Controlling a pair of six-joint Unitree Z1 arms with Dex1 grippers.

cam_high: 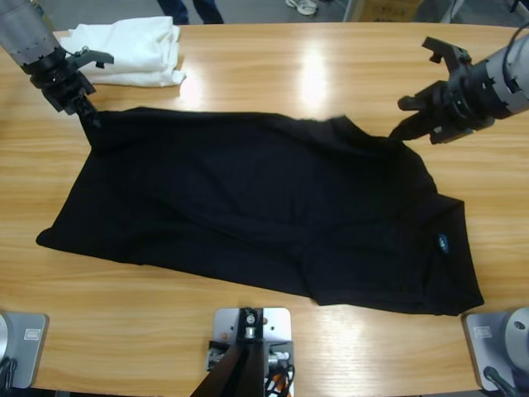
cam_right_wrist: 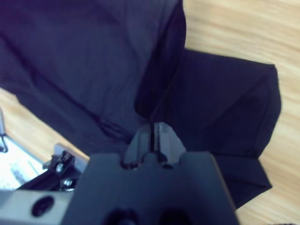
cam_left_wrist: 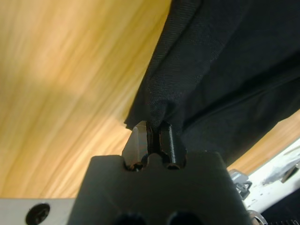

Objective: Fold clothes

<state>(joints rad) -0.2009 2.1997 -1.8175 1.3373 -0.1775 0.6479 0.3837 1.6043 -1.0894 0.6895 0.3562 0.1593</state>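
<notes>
Shirt position: black polo shirt [cam_high: 256, 215] spread across the middle of the desk [cam_high: 248, 331], blue tag [cam_high: 444, 242] toward one end, white folded pile [cam_high: 132, 50] just beyond the far corner, apart from the task.
Why held so: far edge pinched at two well-separated points and lifted slightly, probably to carry that edge over the near half for a lengthwise fold.
Left hand [cam_left_wrist: 153, 129]: clenched on a bunched corner of black cloth, fabric draping away over bare wood.
Right hand [cam_right_wrist: 153, 129]: clenched on a fold of the same shirt, seemingly near the collar end.
Risk: thin grip, cloth could slip.
</notes>
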